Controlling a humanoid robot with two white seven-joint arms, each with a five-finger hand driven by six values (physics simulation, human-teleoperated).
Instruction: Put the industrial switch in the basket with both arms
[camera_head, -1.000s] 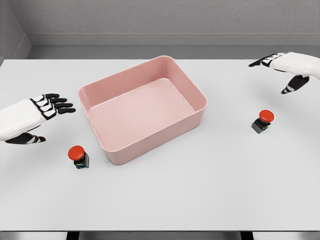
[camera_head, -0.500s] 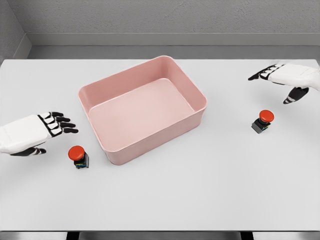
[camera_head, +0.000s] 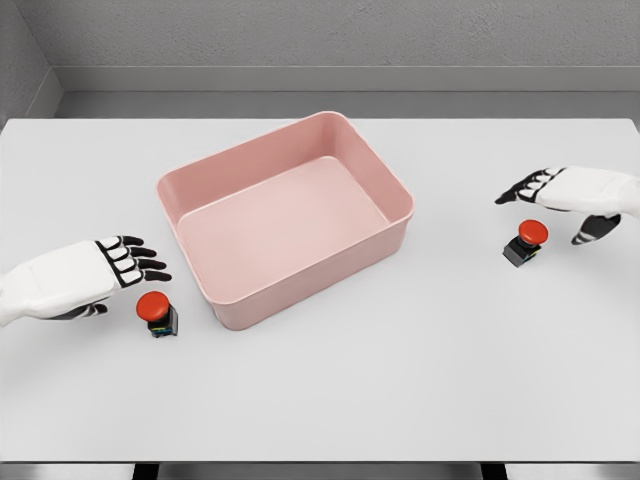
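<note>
White table (camera_head: 330, 400) (grey wall (camera_head: 320, 35) behind) bears pink basket (camera_head: 240, 310); both hands spread, empty.

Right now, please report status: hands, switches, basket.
Left hand open, beside left switch, no grasp. Right hand open, above right switch, no grasp. Both switches on table. Basket empty, path clear.

White table (camera_head: 330, 390), pink basket (camera_head: 240, 305) at centre, 2 red-capped switches, left (camera_head: 156, 313), right (camera_head: 525, 242)

Left hand (camera_head: 85, 277), right hand (camera_head: 575, 190), fingers spread.
</note>
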